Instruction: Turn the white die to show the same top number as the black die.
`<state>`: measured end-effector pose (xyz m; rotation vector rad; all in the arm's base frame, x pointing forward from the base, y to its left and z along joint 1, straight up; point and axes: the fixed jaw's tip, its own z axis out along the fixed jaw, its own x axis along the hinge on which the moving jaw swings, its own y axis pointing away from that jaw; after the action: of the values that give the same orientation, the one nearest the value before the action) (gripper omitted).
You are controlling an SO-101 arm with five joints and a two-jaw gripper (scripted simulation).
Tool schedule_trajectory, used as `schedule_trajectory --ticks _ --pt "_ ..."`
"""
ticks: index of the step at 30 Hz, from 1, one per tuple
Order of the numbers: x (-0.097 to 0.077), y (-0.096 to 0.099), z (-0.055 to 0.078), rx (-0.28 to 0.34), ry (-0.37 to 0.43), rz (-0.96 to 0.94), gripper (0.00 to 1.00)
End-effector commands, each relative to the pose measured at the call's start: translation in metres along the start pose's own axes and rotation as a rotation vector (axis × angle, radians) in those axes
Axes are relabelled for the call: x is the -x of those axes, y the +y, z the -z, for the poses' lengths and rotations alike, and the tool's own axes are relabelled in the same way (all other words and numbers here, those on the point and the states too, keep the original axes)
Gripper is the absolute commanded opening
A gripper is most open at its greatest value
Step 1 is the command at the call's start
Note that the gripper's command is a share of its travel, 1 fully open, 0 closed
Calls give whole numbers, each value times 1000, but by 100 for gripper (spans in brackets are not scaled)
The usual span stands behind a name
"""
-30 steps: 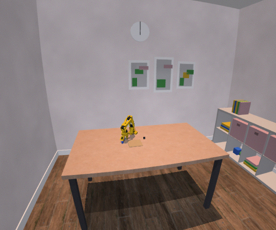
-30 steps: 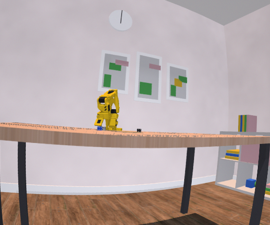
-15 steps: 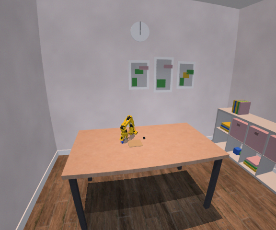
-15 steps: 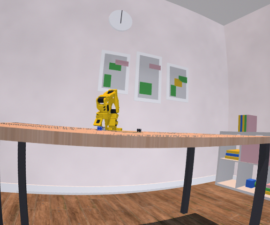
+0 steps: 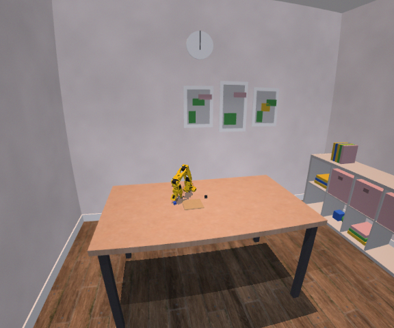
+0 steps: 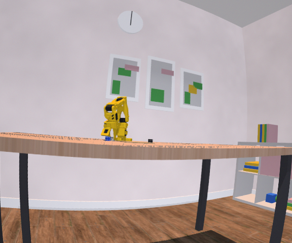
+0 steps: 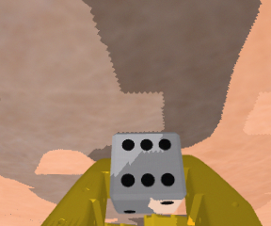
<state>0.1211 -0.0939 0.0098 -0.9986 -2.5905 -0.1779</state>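
At the left of the cluster in the middle of the top view, a small blue die (image 5: 174, 203) lies on the bench (image 5: 225, 225) right at the foot of the yellow arm (image 5: 181, 183), whose end effector (image 7: 147, 203) points down just above it. The wrist view shows that end effector clenched on the white die (image 7: 149, 172), which sits low and central in that frame between the two yellow jaws, a face of six pips toward the camera; which face points up cannot be read. Just right of the arm in the top view lies the tan mat (image 5: 193, 204), flat on the bench, with no die visible on it, and further right, near its upper right corner, stands the black die (image 5: 206, 196), too small for its top number to be made out. So the task looks to be in its early-middle part: the white die is gripped, but turning it to match, setting it fully on the mat and letting go are all left to do. Far right, the shelf unit (image 5: 366, 173) holds pink bins (image 5: 365, 194), books and a blue block (image 5: 338, 214), none of them involved.
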Motion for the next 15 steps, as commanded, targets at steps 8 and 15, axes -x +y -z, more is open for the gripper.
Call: schedule_trajectory --ticks 8,15 --pt "4 0 8 3 -49 0 0" --pt "3 0 11 4 -71 0 0"
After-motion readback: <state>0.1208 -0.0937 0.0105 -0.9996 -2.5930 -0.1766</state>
